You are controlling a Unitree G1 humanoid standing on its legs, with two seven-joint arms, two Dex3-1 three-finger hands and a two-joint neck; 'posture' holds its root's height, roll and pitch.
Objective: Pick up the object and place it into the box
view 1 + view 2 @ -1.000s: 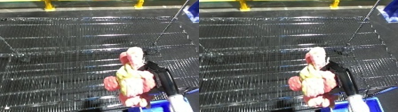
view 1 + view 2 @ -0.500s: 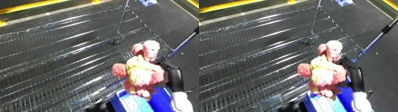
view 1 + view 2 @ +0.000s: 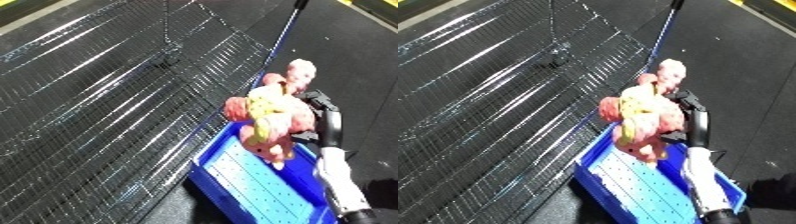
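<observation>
Nearest me, at about five o'clock, my right forearm runs up from the lower edge over the blue bin (image 3: 253, 187), whose pale perforated floor looks bare. Just beyond it, my right hand (image 3: 322, 114) has its black fingers curled round the back of the pink and yellow plush toy (image 3: 271, 112), which hangs in the air above the bin's far end, its lower tip dangling toward the bin's floor without touching it. So the pickup is done and the toy is over the bin; I judge that what remains is lowering and letting go. Further off, from nine to twelve o'clock, stretches the wire mesh shelf (image 3: 107, 95), with dark floor at one o'clock. My left hand shows nowhere.
</observation>
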